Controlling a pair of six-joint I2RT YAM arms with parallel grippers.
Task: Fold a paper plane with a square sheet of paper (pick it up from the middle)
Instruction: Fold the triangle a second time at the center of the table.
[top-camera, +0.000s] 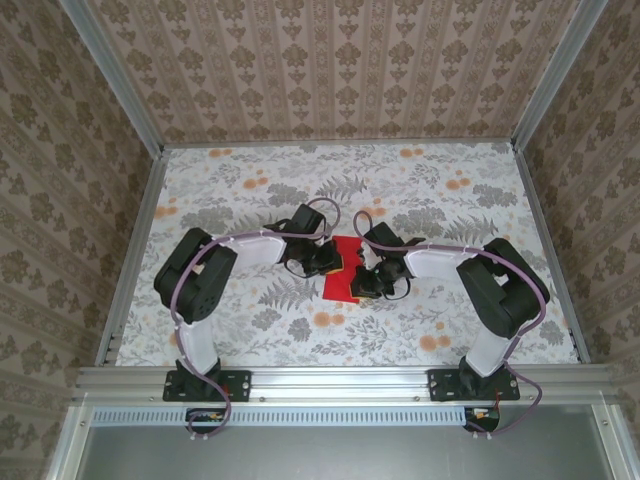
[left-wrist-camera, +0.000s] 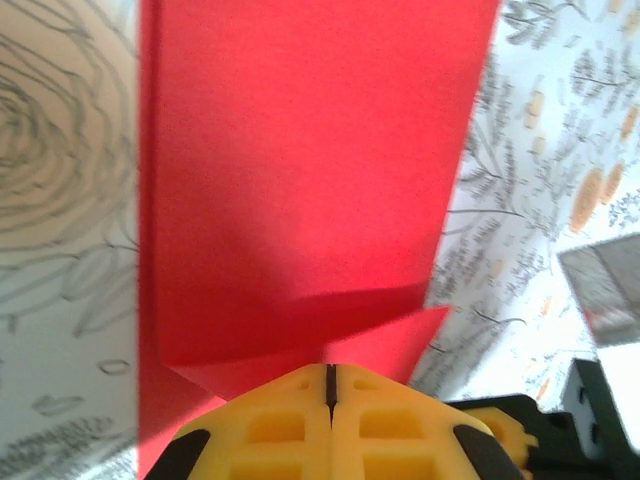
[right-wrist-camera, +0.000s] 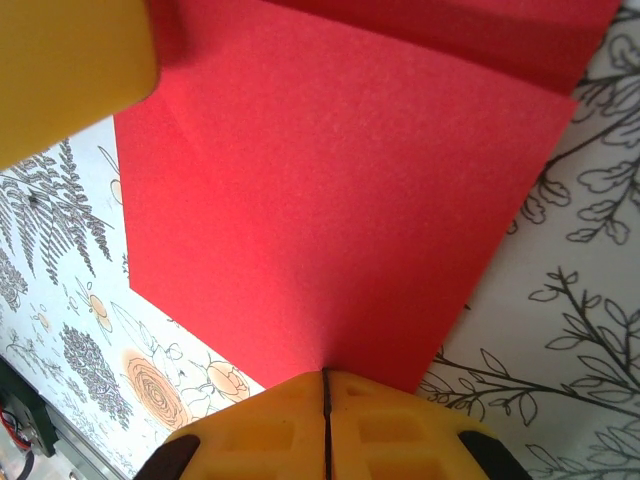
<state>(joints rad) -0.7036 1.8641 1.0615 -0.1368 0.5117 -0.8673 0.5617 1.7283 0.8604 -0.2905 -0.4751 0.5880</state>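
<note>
Nearest to me, on the near side of the square sheet of paper (top-camera: 340, 287), the two arm bases are bolted to the aluminium rail (top-camera: 340, 378), and both arms bend inward to meet over the sheet. The sheet lies on the flowered table (top-camera: 250, 180), about midway between the two bases. It is already folded into a narrower red shape whose long axis runs away from the rail toward the far wall. The left gripper (top-camera: 325, 260) comes at it from the left side and the right gripper (top-camera: 375, 280) from the right side. Both are equally close, each with its tips at the paper. In the left wrist view the left gripper (left-wrist-camera: 328, 385) has its yellow fingers pressed together with no gap, and a folded flap of the sheet (left-wrist-camera: 300, 180) ends just at their tips. In the right wrist view the right gripper (right-wrist-camera: 325, 390) is also fully closed, its tips touching the near edge of the sheet (right-wrist-camera: 340, 200), which spreads straight ahead of it. I cannot tell whether either gripper pinches a thin layer or only presses on it. I judge that the next crease must run along the long axis. Beyond the sheet there is only patterned table, then the wallpapered wall (top-camera: 330, 60).
</note>
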